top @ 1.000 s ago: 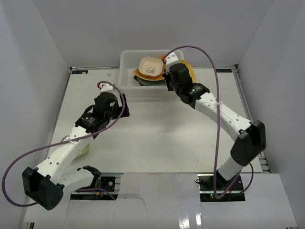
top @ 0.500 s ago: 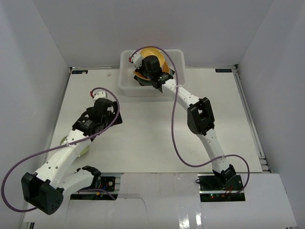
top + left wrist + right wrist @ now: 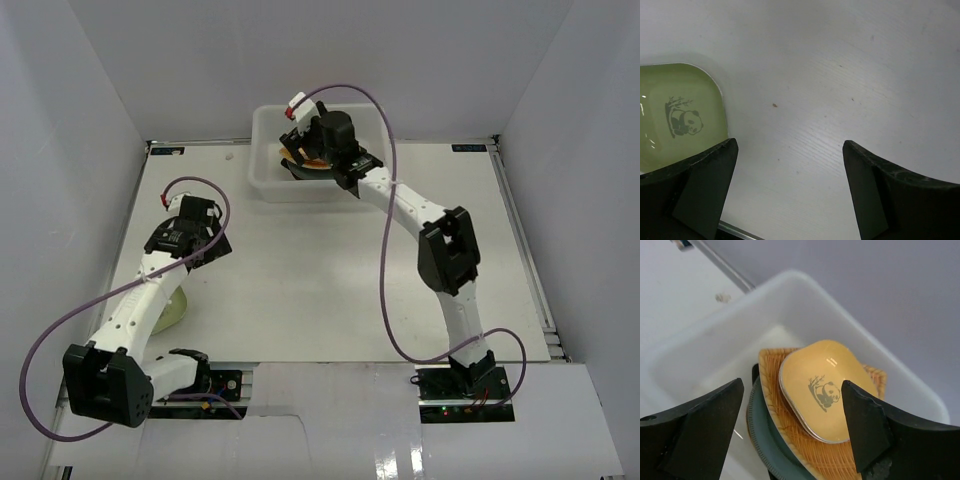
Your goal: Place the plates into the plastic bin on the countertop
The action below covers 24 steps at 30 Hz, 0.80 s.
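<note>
The plastic bin (image 3: 268,180) stands at the back of the countertop (image 3: 330,280). Inside the bin (image 3: 790,279) a yellow plate (image 3: 827,390) with a panda print lies on an orange woven plate (image 3: 805,445), which rests on a round teal plate (image 3: 759,435). My right gripper (image 3: 792,385) hangs open just above this stack, holding nothing; from above it (image 3: 305,155) covers most of the stack. A green panda plate (image 3: 680,120) lies on the countertop (image 3: 840,75), left of my open, empty left gripper (image 3: 790,144). From above, the green plate (image 3: 172,310) is partly hidden under the left arm.
White walls enclose the countertop on three sides. A metal frame edge (image 3: 735,231) runs just below the left fingers. Purple cables loop over both arms. My left gripper (image 3: 190,245) sits over the left part of the countertop.
My right gripper has opened over the bin and the yellow plate now lies on the stack. The left arm has swung left and to the front, toward the green plate.
</note>
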### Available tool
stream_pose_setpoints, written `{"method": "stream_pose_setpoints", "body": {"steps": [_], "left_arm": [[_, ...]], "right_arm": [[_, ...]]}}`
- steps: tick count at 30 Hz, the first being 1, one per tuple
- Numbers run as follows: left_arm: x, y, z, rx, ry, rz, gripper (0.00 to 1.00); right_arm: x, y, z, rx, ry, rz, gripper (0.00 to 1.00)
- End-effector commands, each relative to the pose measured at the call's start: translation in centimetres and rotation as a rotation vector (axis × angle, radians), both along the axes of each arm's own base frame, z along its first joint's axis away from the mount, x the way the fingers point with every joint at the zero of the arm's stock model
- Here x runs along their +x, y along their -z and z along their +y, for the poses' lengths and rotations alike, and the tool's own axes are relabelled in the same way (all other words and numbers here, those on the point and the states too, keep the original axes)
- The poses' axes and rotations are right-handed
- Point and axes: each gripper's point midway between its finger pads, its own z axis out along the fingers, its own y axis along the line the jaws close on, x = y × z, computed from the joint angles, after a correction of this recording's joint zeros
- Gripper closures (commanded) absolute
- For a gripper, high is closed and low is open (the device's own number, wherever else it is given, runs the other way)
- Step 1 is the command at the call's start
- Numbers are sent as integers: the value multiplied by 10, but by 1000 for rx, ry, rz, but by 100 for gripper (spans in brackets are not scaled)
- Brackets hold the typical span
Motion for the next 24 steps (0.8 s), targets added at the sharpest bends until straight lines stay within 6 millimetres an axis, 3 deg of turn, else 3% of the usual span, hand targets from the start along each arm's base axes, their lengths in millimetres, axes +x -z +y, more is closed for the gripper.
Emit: {"method": "stream_pose_setpoints", "body": {"steps": [1, 4, 5, 6, 7, 9, 11, 12, 14, 18, 19, 20, 23, 24], "left_arm": [[4, -7, 29, 21, -103, -10, 4], [0, 5, 60, 43, -199, 15, 7], [-1, 10, 62, 20, -196, 28, 9], [-2, 18, 67, 3, -208, 38, 9], [-6, 22, 79, -21, -256, 46, 11], [-7, 29, 74, -79, -254, 66, 12], [-8, 37, 76, -82, -265, 89, 12], [-8, 42, 77, -88, -266, 108, 12], [-9, 55, 81, -108, -281, 152, 12], [-5, 95, 79, -162, -281, 227, 16], [-13, 114, 80, -161, -293, 284, 19], [-15, 122, 81, -161, -299, 305, 23], [-16, 136, 79, -182, -306, 316, 56], [-13, 133, 79, -187, -304, 293, 80]], "right_arm": [[-48, -140, -17, 278, -51, -132, 14], [-82, -143, -37, 348, -47, -58, 12], [-94, -141, -37, 384, -72, -16, 12], [-109, -158, -46, 423, -83, -22, 11], [-118, -131, -47, 408, -95, 40, 11], [-138, -140, -55, 478, -107, 69, 11], [-147, -119, -59, 483, -102, 123, 11], [-154, -124, -63, 506, -102, 128, 11], [-158, -112, -67, 494, -88, 156, 11], [-172, -116, -81, 506, -78, 149, 11], [-174, -117, -82, 504, -80, 145, 11], [-177, -120, -84, 504, -82, 137, 11], [-181, -120, -91, 493, -73, 124, 11], [-182, -119, -93, 488, -69, 123, 11]]}}
